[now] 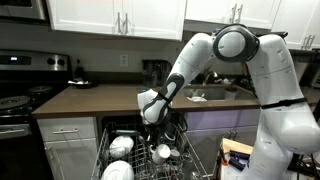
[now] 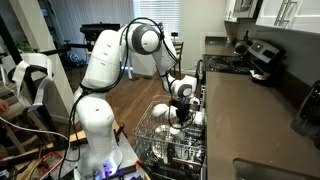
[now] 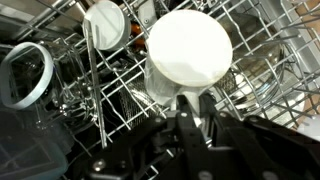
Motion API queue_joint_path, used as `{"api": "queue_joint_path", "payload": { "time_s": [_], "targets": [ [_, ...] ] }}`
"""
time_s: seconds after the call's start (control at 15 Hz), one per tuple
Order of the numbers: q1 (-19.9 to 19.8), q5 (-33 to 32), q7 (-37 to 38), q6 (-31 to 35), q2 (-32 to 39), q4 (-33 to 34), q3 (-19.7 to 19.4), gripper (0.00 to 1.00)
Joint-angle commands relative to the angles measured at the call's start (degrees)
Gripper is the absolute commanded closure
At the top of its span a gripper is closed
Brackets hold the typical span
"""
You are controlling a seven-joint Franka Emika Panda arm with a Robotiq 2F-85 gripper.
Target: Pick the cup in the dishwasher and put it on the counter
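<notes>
Right, your jaws closed, pinching handle of cup in wrist view. Cup white, round flat face toward camera, over wire rack (image 3: 262, 88) of dishwasher (image 2: 165, 148); can't tell if clear of wires. Smaller white round dish (image 3: 104, 22) up-left of it, clear round item (image 3: 25, 75) far left. Your arm (image 1: 190, 62) bends down into rack. Dark brown tabletop (image 1: 90, 98) behind, cup not on it.
</notes>
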Motion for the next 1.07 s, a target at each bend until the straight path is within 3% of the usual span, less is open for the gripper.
{"api": "queue_joint_path", "payload": {
  "time_s": [0.0,0.6,1.0],
  "targets": [
    [0.1,-1.6,1.2,-3.5,-4.1,-1.4,0.4,0.94],
    [-0.3,-1.3,0.7,-5.9,-6.6,-1.4,1.3,0.94],
    [-1.5,-0.4,-1.5,-2.4,-5.7,-2.1,2.0,0.94]
  ]
}}
